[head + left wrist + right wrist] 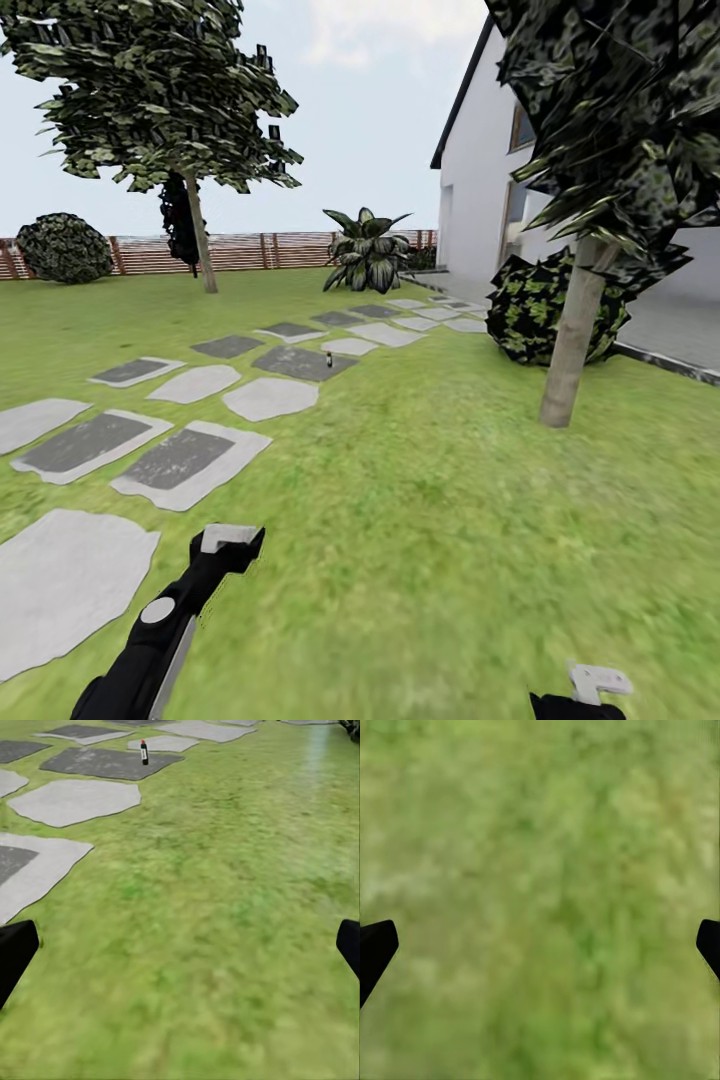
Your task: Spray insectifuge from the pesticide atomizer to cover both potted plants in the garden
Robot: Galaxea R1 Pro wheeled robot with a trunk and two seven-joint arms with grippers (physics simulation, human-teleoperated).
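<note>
Landmark: the path of stepping stones (190,458) crossing the lawn (430,520).

The pesticide atomizer (328,357) stands upright on a dark stone well up that path, small and dark at this range. In the left wrist view the same bottle (144,752) shows with a white label band and a reddish top, on the edge of a dark slab (105,763), well beyond the fingers.

The left gripper (180,945) hangs over bare grass just beside the nearest stones; its two black fingertips (15,952) sit at opposite edges of its wrist view, so the claw is spread wide with nothing between. The left arm (150,640) reaches out beside the near pale stone.

The right gripper (540,945) is also wide apart and empty, over blurred grass well off the path.

Beyond the far end of the path: a broad-leaved plant (367,252), a slat fence (240,251) and a white house (490,170). A tree trunk (575,335) rises from the grass to the side of the path.
</note>
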